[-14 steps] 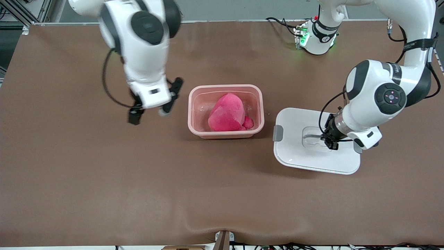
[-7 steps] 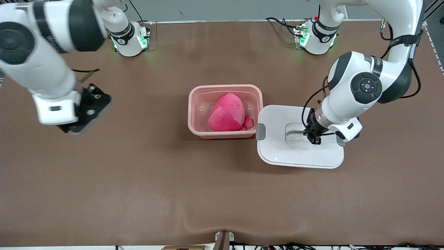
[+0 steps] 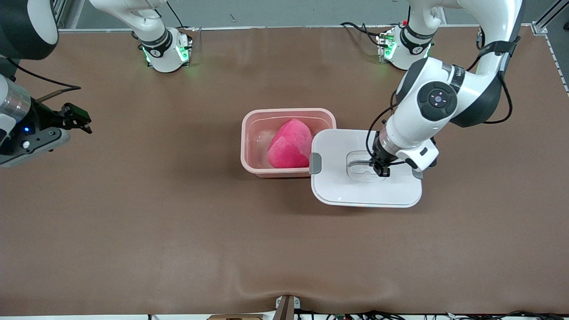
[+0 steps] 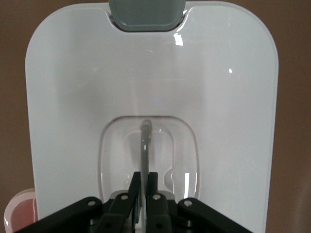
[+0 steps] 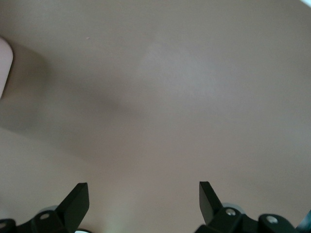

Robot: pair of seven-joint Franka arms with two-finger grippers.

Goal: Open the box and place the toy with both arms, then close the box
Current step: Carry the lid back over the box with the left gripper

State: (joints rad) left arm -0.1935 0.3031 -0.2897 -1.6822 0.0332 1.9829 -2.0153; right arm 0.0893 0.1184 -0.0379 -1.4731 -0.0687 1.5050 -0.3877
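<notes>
There was one box, one toy, one lid and two arms on the brown table.

The left arm reached down from its base at the table's top edge, its forearm bent toward the middle of the table. The left gripper pointed down at the middle of the lid, clenched on the thin grey handle standing up in the lid's recess; in the left wrist view the two black fingers pinched that handle between them. The lid hung level in that grip, its edge with a grey clip lying over the box's rim at the end toward the left arm, so that it covered a small part of the opening. A second grey clip showed at the lid's other end, partly hidden by the wrist.

The right arm was drawn out to its own end of the table. The right gripper hung over bare tabletop there, well apart from the box, its jaws spread wide and holding nothing.

The box stood near the middle of the table. The pink toy lay inside it, toward the end nearest the lid.
</notes>
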